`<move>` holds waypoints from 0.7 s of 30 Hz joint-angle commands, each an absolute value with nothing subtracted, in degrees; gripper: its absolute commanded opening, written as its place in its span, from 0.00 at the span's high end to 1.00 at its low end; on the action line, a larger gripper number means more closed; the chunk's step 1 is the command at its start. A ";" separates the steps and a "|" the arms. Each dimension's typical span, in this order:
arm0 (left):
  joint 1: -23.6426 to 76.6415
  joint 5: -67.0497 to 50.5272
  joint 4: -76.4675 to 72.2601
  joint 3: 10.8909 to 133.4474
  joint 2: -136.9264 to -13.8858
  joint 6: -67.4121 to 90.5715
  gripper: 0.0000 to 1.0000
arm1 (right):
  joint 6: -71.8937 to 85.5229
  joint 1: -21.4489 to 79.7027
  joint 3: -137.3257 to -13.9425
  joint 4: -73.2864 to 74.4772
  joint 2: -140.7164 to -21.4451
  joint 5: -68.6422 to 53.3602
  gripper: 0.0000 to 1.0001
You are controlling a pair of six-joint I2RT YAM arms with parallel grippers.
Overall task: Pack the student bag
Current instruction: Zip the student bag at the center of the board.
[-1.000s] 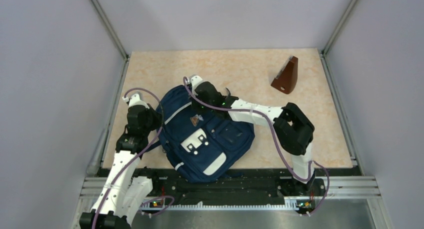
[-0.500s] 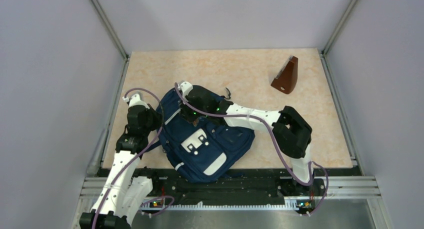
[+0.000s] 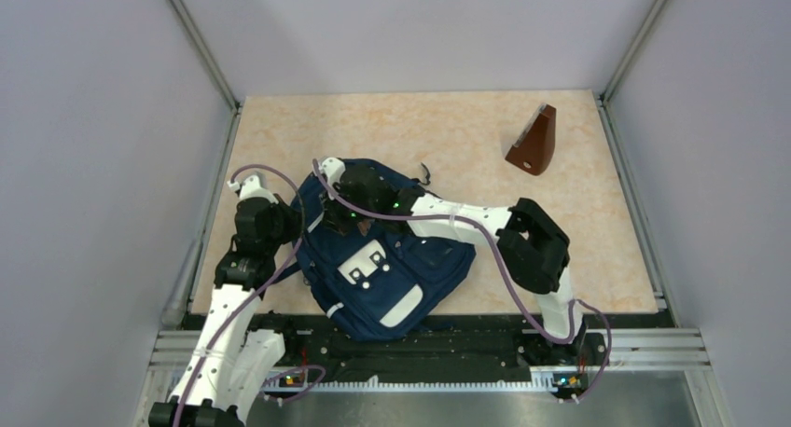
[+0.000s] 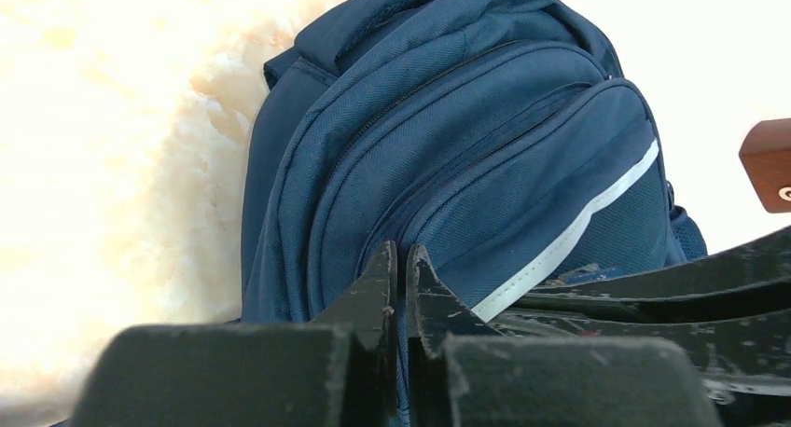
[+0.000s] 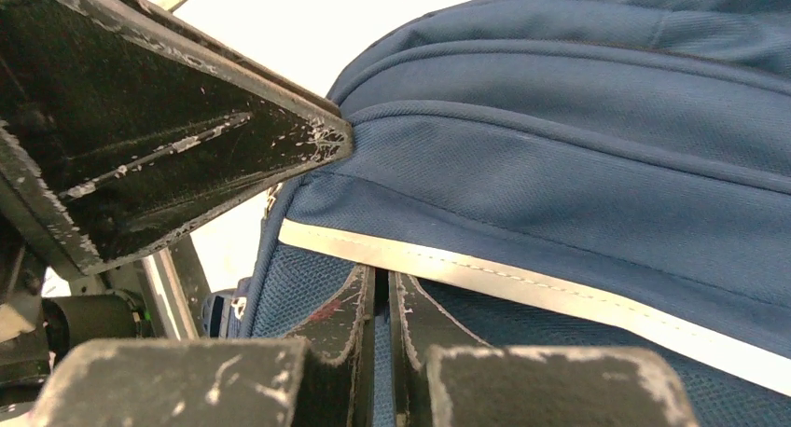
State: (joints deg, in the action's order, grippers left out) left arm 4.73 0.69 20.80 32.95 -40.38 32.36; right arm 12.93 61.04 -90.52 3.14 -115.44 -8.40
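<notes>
The student bag point(image 3: 401, 268) is a navy backpack with a pale trim stripe, lying face up at the near left of the table. At its left side, my left gripper point(image 3: 284, 220) is shut, and in the left wrist view its tips point(image 4: 402, 259) pinch a fold of blue fabric by a zip seam point(image 4: 485, 157). My right gripper point(image 3: 338, 214) reaches across the bag's upper part. It is shut too, its tips point(image 5: 381, 282) just under the pale stripe point(image 5: 560, 292) with a strip of blue mesh between them. The two grippers sit close together.
A brown wooden wedge-shaped object point(image 3: 534, 143) stands at the far right of the tabletop point(image 3: 448, 129), and its edge shows in the left wrist view point(image 4: 768, 164). Grey walls with metal rails point(image 3: 201, 59) close in the table. The right arm point(image 3: 532, 245) arches over the bag's right half.
My right gripper has slid left along the bag's upper part, toward the left gripper, and the bag's top has shifted slightly with it. The left arm has stayed put.
</notes>
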 commanded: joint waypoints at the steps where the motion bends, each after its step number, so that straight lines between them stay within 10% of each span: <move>1: 5.09 -4.37 18.28 35.76 -39.19 32.71 1.00 | 12.16 63.68 -94.63 1.87 -117.27 -15.31 1.00; 21: 5.10 -6.02 17.67 35.41 -38.76 31.82 1.00 | 11.22 65.22 -94.33 -4.69 -115.70 -30.70 1.00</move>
State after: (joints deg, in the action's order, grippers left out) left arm 4.51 -0.32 22.04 33.01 -39.46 31.11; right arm 9.06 61.25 -93.14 3.20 -117.82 -18.39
